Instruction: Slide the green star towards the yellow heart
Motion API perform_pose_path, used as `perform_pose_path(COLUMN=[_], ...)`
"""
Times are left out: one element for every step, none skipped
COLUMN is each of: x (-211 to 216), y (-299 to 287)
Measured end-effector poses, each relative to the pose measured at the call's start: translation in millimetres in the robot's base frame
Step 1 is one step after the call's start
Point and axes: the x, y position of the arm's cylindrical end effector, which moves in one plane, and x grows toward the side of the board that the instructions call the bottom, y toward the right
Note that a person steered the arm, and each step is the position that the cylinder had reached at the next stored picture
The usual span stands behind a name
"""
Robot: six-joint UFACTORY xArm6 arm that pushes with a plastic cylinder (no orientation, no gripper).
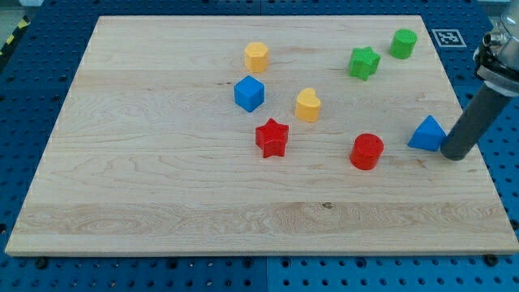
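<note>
My tip rests at the desk's right edge, seemingly touching the blue triangle; there is no gripper. The green star sits far right, with the yellow heart nearer and to its left, so a push must start behind the star.

**Pale Board on a Blue Perforated Bench**

A pale wooden board with visible grain is being shown lying flat, and most of the view is being filled by it. It is being bordered on all sides by a blue perforated metal bench surface. A black-and-white square marker is being seen at the view's top right, and yellow-and-black hazard striping at the top left.
</note>
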Motion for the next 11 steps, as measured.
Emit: perform_pose_path(x=[-23,-27,-30,-92,-150,-178,-192,-208,-207,-193,-187], y=[-14,-17,-11,-7,-9,-10,-27,-49,-51,-80,-87])
